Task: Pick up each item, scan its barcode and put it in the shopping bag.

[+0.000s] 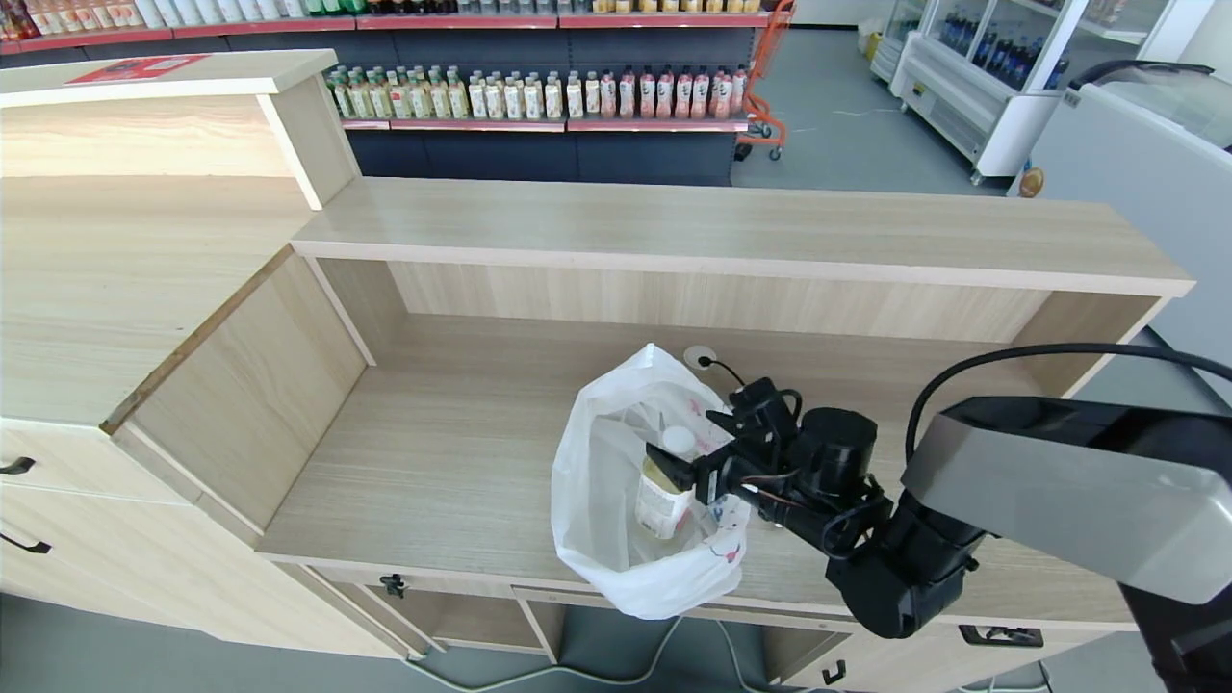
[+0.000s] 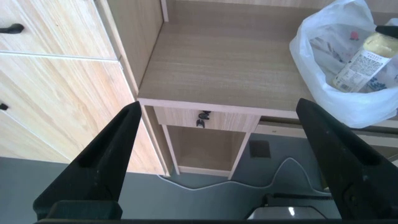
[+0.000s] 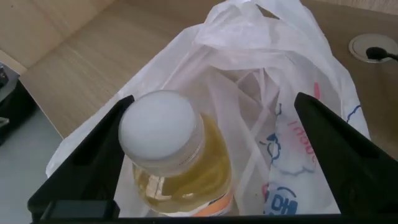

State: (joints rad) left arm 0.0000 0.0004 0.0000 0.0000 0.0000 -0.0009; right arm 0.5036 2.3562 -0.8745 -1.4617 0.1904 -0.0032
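One bottle point(image 1: 662, 500) in one shopping bag point(image 1: 592, 500) on the surface point(image 1: 433, 462) — right pincer point(image 1: 681, 433) open over it, left pincer point(image 2: 219, 104) open too.

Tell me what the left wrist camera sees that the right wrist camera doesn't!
The left wrist view adds drawers with black handles and a cable on the floor under the counter. The right wrist view adds the white cap from above and a round cable hole. Both share the shopping bag, the yellow-filled bottle and the wooden counter.
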